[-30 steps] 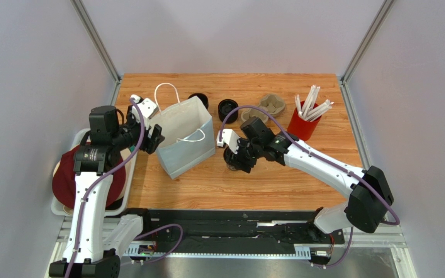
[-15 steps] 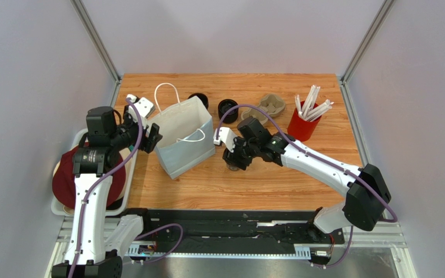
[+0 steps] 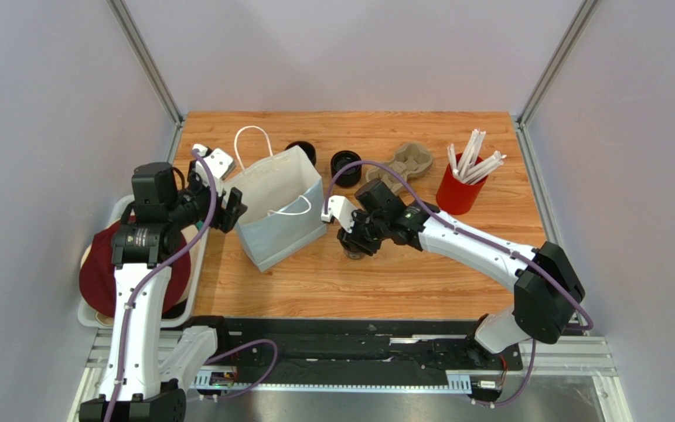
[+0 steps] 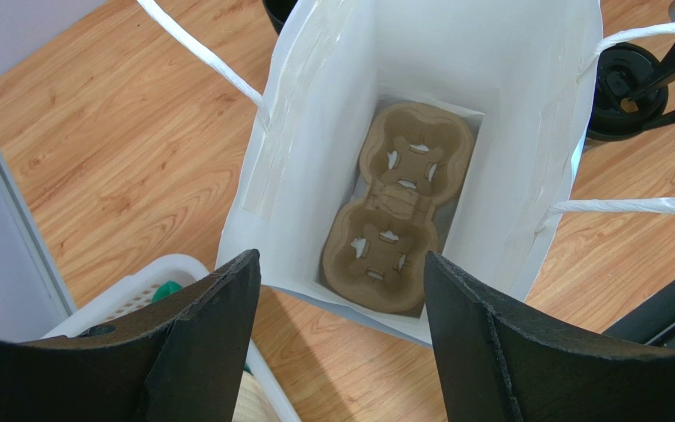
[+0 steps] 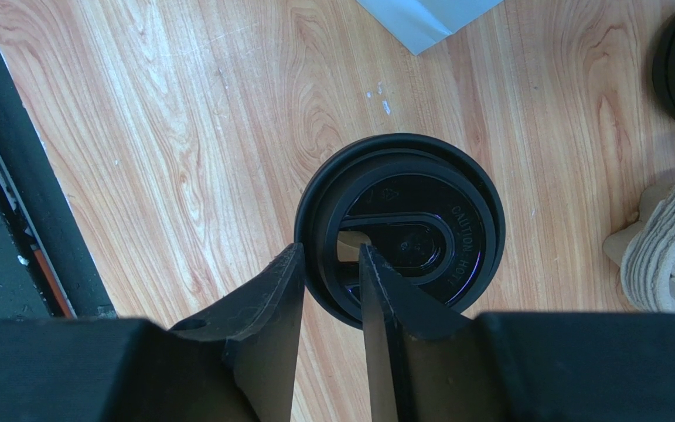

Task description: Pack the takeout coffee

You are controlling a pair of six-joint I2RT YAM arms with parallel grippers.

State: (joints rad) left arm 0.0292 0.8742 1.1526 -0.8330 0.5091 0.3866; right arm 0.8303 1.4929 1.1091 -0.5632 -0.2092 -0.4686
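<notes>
the takeout coffee (image 5: pixel 403 230) stands on the table (image 5: pixel 183 132) just right of the white paper bag (image 4: pixel 508 105), its one black lid (image 5: pixel 469 264) embossed "caution hot". the right gripper (image 5: pixel 330 255), fingers narrow, pinches the lid's rim. the bag holds one two-cup pulp carrier (image 4: pixel 403 202). the left gripper (image 4: pixel 339 264) hangs wide open over the bag's mouth.

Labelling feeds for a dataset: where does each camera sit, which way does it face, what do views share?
Top external: above, behind the robot, facing down on the table; both arms show.
Left wrist: faces down into the white bag; open left tool frames it.
Right wrist: straight down on the coffee cup; right tool overlaps it.
Shared: top view also shows white bag and coffee cup.
</notes>
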